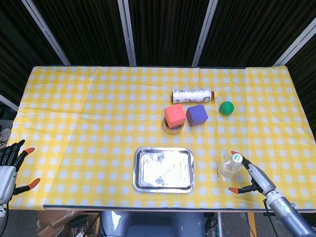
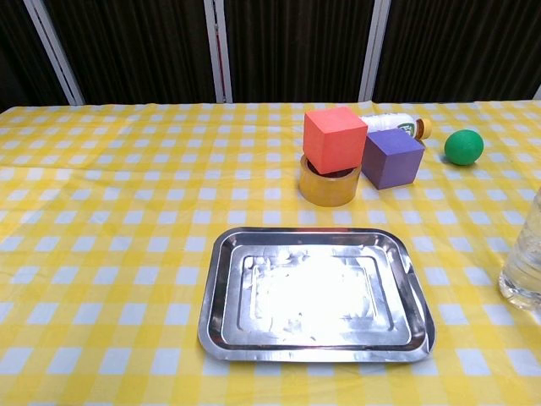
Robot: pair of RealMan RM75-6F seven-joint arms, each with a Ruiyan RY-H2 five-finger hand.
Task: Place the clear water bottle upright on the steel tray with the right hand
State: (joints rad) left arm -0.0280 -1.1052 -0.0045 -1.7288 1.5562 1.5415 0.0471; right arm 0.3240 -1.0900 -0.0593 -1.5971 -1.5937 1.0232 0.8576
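Note:
The clear water bottle point(image 1: 228, 168) with a green-and-white cap stands on the yellow checked cloth, right of the steel tray point(image 1: 139, 181). In the chest view only the bottle's point(image 2: 525, 269) left part shows at the right edge, beside the tray point(image 2: 221, 330). My right hand point(image 1: 253, 176) is just right of the bottle, fingers spread, one orange fingertip by the cap and the thumb tip below the bottle's base. It holds nothing that I can see. My left hand point(image 1: 10, 167) hangs open at the table's front left corner.
Behind the tray a red cube point(image 1: 175, 116) sits on a tape roll point(image 1: 173, 129), with a purple cube point(image 1: 196, 115) beside it. Further back lie a white bottle point(image 1: 192, 95) and a green ball point(image 1: 226, 107). The table's front edge runs just below the tray.

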